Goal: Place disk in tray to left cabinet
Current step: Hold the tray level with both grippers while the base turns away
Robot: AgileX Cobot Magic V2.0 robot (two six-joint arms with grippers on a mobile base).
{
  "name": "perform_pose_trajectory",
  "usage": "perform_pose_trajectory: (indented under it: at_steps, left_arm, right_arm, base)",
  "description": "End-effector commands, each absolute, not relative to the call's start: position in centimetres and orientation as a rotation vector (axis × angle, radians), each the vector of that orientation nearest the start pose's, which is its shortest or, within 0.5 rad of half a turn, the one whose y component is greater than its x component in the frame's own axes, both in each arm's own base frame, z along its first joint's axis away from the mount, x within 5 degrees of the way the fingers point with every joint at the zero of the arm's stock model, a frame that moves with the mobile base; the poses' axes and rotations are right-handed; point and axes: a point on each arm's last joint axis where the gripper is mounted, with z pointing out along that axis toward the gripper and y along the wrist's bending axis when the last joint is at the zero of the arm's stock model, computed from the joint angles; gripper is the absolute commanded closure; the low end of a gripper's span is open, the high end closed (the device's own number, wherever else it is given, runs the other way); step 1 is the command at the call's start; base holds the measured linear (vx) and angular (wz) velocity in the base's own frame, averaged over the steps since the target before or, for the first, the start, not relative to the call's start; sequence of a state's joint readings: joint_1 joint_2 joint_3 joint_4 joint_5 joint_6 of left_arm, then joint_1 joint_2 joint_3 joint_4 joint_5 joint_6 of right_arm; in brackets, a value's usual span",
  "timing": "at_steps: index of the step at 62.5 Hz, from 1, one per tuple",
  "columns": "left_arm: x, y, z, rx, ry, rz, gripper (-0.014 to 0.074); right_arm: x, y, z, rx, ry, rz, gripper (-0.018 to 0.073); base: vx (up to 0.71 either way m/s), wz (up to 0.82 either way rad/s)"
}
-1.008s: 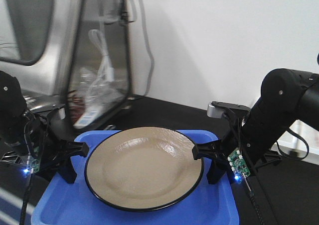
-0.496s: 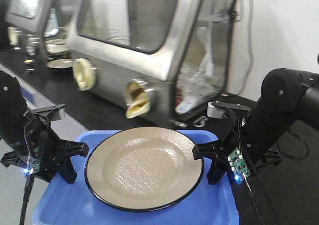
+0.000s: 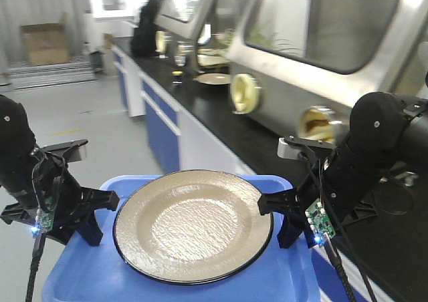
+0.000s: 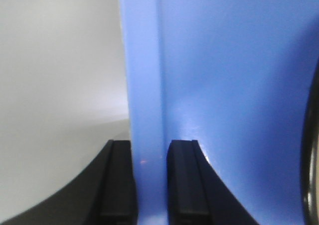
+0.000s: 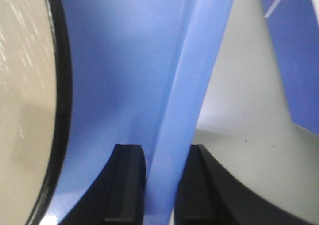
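The beige disk (image 3: 194, 225) with its thin black rim lies flat in the blue tray (image 3: 87, 275), which hangs in the air between both arms. My left gripper (image 3: 92, 216) is shut on the tray's left rim (image 4: 147, 85), one finger on each side of it. On the opposite side, my right gripper (image 3: 286, 216) is shut on the right rim (image 5: 187, 85). The disk's edge shows in both wrist views (image 4: 314, 175) (image 5: 25, 85). The left cabinet is out of view.
A long black-topped lab bench (image 3: 221, 115) with blue doors (image 3: 160, 131) runs from the back to the right, under my right arm. Steel glove boxes (image 3: 321, 41) stand on it. Grey floor (image 3: 87, 121) lies to the left, and a cardboard box (image 3: 43, 45) is far back.
The background has swept to the right: a white wall and one glove box gave way to the long bench and floor. Tray, disk and both grippers hold the same places in view.
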State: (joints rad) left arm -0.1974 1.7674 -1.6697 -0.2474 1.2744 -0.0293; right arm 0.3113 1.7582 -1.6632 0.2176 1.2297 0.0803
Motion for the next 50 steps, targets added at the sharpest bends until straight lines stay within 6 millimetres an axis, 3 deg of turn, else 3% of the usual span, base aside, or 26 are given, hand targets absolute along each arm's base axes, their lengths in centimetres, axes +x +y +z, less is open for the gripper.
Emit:
perform_pose_trajectory:
  at_steps: [1,50]
  left_arm:
    - [34.83,-9.87,35.93,0.179,2.739,-0.483,0.0597]
    - [34.83,-9.87,35.93,0.179,2.739,-0.483,0.0597]
  right_arm:
    - [33.81,13.31,36.4,-0.279,2.684,0.484,0.0563]
    - [33.81,13.32,36.4,-0.279,2.685,0.486,0.0563]
  base:
    - [-0.02,0.65]
    - [0.16,0.46]
